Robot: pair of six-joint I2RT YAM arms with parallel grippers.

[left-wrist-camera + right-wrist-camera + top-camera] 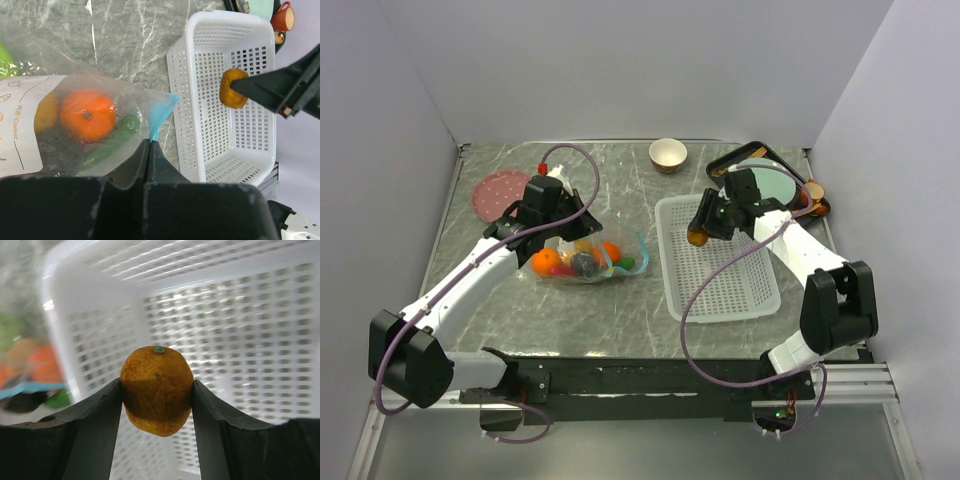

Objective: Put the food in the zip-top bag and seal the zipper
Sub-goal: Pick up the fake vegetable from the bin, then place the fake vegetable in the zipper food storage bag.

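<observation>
The clear zip-top bag (582, 260) lies on the table's middle left with oranges, a green chili and other toy food inside. In the left wrist view an orange (87, 115) and a green chili (117, 135) show through the bag (75, 120). My left gripper (149, 144) is shut on the teal zipper (159, 116) at the bag's mouth edge. My right gripper (156, 390) is shut on a brownish-orange mandarin (157, 389) and holds it over the white basket; it also shows in the top view (696, 237) and the left wrist view (233, 88).
A white perforated basket (718, 258) stands right of the bag. A tan bowl (667, 154) sits at the back. A black tray with a teal plate (768, 178) and a small orange cup (813, 192) are at the back right. A pink disc (501, 192) lies at the back left.
</observation>
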